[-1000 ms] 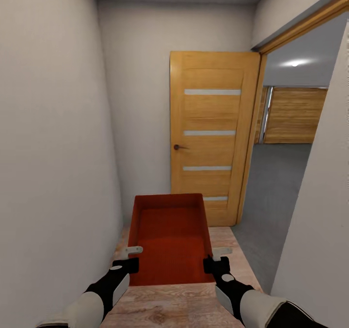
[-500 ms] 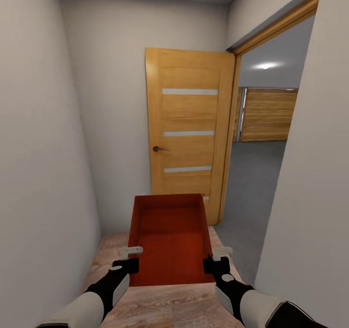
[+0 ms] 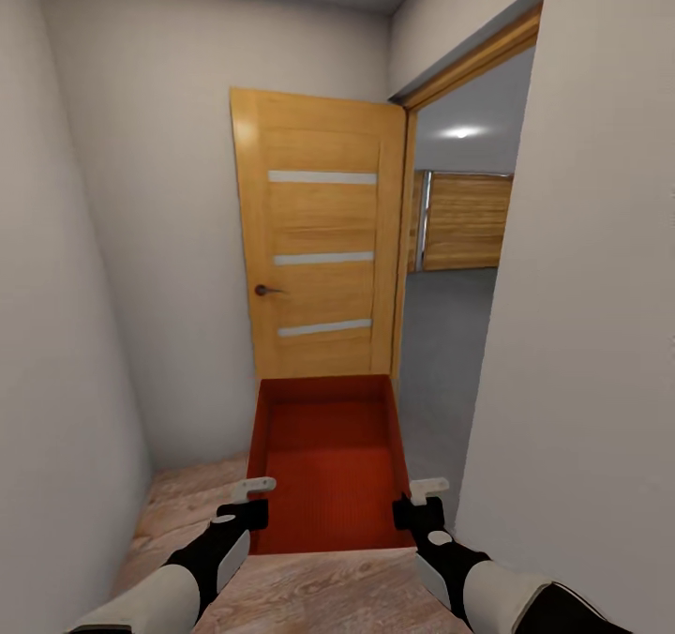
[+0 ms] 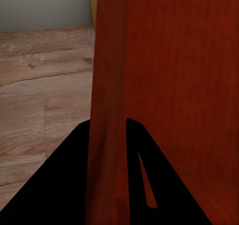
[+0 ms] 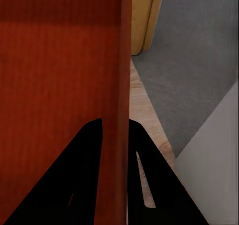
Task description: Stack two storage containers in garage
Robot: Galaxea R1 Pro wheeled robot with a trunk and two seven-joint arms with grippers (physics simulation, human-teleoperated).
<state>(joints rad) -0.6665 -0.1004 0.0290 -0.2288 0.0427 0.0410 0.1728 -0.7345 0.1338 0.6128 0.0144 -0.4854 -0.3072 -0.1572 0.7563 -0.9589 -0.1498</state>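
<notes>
An orange-red open-top storage container (image 3: 328,460) hangs in front of me above the wood plank floor, empty inside. My left gripper (image 3: 251,495) is shut on its left wall (image 4: 107,110), one finger on each side. On the opposite side, my right gripper (image 3: 420,498) is shut on the right wall (image 5: 122,85) the same way. Through the doorway at the right lies the garage's dark grey concrete floor (image 3: 441,334).
I am in a narrow white-walled hallway. An open wooden door (image 3: 314,240) with a dark handle stands ahead against the back wall. A white wall (image 3: 581,334) stands close on my right, and another (image 3: 47,334) on my left. A wood-panelled garage door (image 3: 464,221) shows far back.
The whole view has swung to the right: door and doorway have slid left in the picture. The container and both grippers keep the same place relative to me.
</notes>
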